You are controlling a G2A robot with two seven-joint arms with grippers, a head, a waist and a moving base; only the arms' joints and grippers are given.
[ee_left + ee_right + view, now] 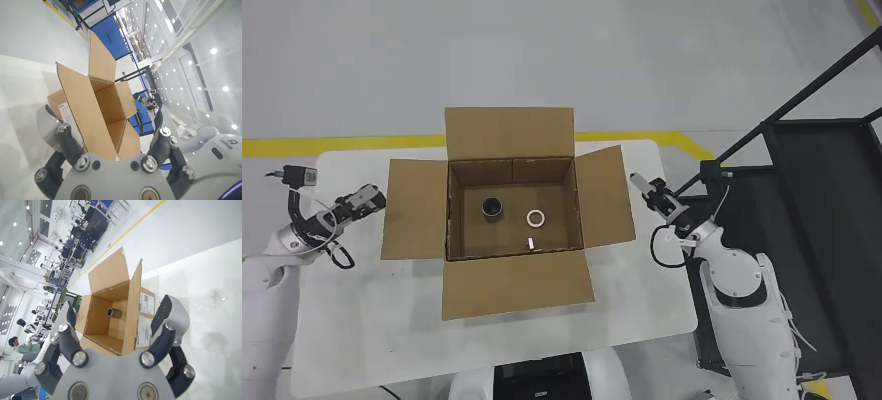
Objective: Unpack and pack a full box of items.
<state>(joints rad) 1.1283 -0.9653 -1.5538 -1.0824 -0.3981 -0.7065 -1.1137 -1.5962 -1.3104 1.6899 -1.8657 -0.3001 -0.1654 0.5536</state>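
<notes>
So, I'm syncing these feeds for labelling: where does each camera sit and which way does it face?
Top view: overhead, looking down on the table and box; left gripper and right gripper flank it.
Left wrist view: on that wrist, facing across the box; open left gripper in front.
Right wrist view: on that wrist, facing into the box at a cylinder; open right gripper in front.
Shared: all show the box.

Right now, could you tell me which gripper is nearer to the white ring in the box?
Right. The right gripper hangs beside the flap nearer the white ring; the left gripper sits beyond the opposite flap, farther off.
</notes>
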